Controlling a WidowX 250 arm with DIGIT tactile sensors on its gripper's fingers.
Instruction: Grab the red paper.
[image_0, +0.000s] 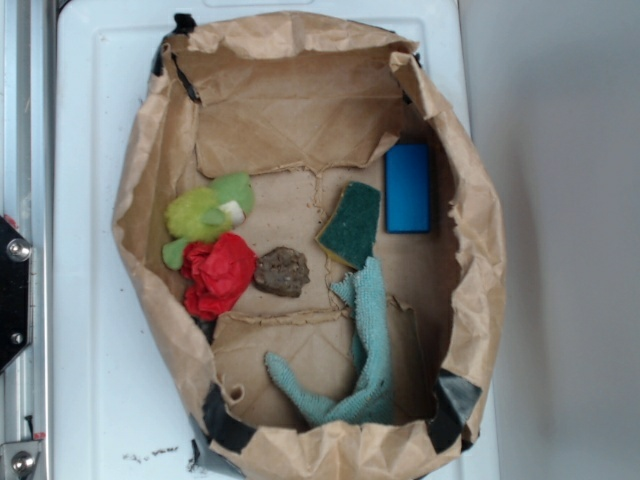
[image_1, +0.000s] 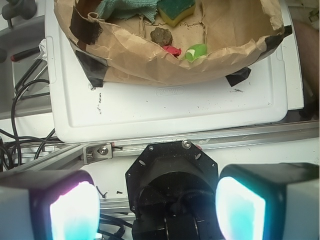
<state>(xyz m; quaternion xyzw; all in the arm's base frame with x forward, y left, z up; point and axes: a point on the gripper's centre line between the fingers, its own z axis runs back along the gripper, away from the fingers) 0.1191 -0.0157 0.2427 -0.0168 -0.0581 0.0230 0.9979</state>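
The red paper (image_0: 219, 273) is a crumpled bright red wad lying at the left inside a brown paper-lined bin (image_0: 140, 200). It touches a lime-green plush toy (image_0: 207, 214) behind it and sits just left of a brown rock (image_0: 281, 271). In the wrist view only a red sliver of the paper (image_1: 172, 49) shows over the bin's rim, beside the plush (image_1: 195, 51) and the rock (image_1: 161, 36). My gripper (image_1: 157, 205) is open, well outside the bin over the robot's base, nothing between its glowing pads (image_1: 75, 210). The arm does not show in the exterior view.
Also in the bin are a green and yellow sponge (image_0: 352, 224), a blue block (image_0: 408, 187) at the right and a teal cloth (image_0: 362, 360) at the front. The bin stands on a white tray (image_1: 175, 107). Cables (image_1: 20, 100) and a metal rail (image_1: 150, 145) lie near the base.
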